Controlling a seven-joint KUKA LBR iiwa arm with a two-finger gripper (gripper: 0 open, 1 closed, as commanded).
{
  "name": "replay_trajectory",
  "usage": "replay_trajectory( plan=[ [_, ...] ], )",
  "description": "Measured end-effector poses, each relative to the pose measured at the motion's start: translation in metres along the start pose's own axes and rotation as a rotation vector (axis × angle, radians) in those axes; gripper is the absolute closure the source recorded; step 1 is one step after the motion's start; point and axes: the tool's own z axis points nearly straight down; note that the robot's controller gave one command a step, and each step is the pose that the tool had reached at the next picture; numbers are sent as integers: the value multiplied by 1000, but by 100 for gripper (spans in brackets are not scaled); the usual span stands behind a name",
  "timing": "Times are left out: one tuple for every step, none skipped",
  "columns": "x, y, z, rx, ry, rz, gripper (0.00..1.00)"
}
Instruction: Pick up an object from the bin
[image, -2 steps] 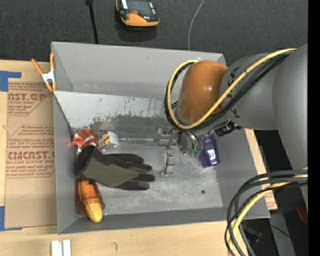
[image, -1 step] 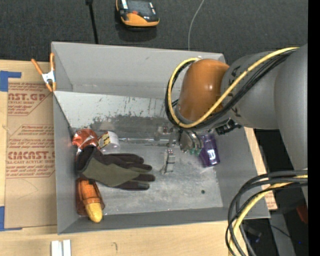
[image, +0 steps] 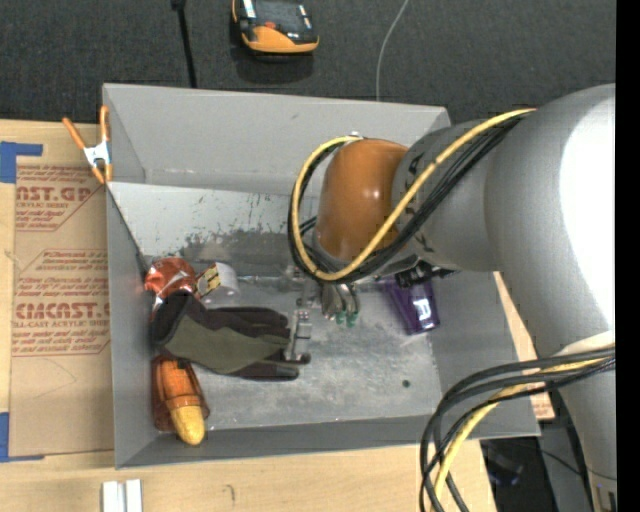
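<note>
My gripper (image: 299, 343) hangs below the orange wrist cover, low in the middle of the bin. Its tip is at the right end of a dark olive and black glove (image: 225, 340) that lies flat on the bin floor at the left; whether they touch I cannot tell. A purple bottle-like thing (image: 416, 306) lies to the gripper's right, partly under the arm.
A crumpled red and silver wrapper (image: 168, 277) and a small white and silver packet (image: 217, 281) lie above the glove by the left wall. An orange and yellow toy (image: 181, 402) sits in the front left corner. The arm covers the bin's right side.
</note>
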Motion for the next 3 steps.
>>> replay_trajectory(
  plan=[
    [36, -11, 25, 0, 6, -114, 100],
    [36, -11, 25, 0, 6, -115, 100],
    [37, 4, -124, 0, 2, -143, 100]
  ],
)
